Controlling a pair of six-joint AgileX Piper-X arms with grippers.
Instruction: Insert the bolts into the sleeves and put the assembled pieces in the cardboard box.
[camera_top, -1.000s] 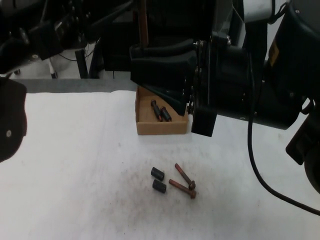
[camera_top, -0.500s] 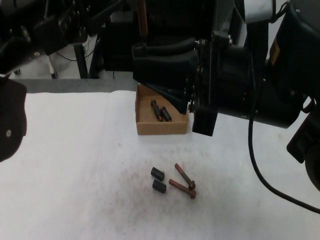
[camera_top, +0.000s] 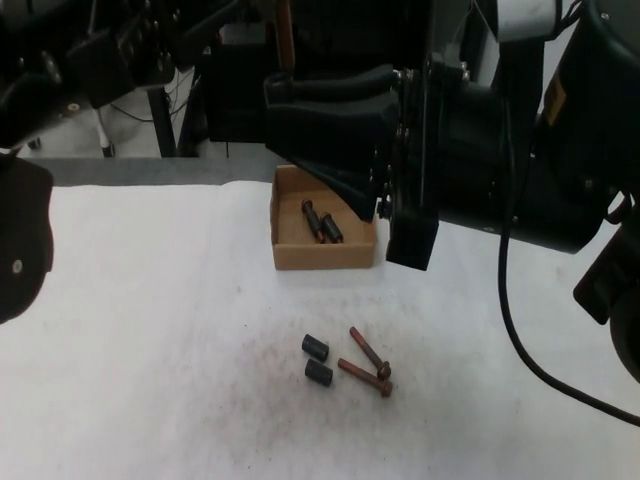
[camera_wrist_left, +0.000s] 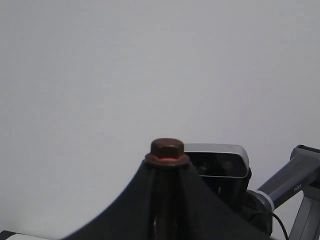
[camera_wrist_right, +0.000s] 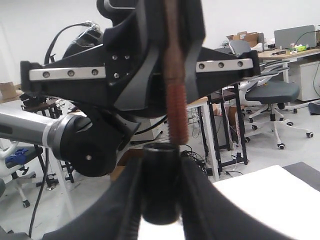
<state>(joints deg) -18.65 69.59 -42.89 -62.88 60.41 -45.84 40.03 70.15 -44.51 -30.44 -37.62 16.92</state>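
Lying open at tan cardboard box's (camera_top: 322, 257) 9 o'clock: white cloth (camera_top: 150, 300). Left gripper (camera_wrist_left: 167, 172) pinches rusty threaded bolt (camera_wrist_left: 167, 149), tip toward black cylindrical sleeve (camera_wrist_right: 160, 200) clamped in right gripper (camera_wrist_right: 160, 165).

Light: bright, diffuse | high view: soft short shadows by loose bolts (camera_top: 366, 352) on white table (camera_top: 150, 300), black arm (camera_top: 480, 170) loses detail | left wrist: jaws silhouetted, held bolt (camera_wrist_left: 167, 150) dim | right wrist: near sleeve (camera_wrist_right: 159, 185) blurred

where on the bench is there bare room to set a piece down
Wide bare cloth left of the cardboard box and the loose sleeves; also the near strip in front of them. Crowded: sleeves beside bolts, centre.
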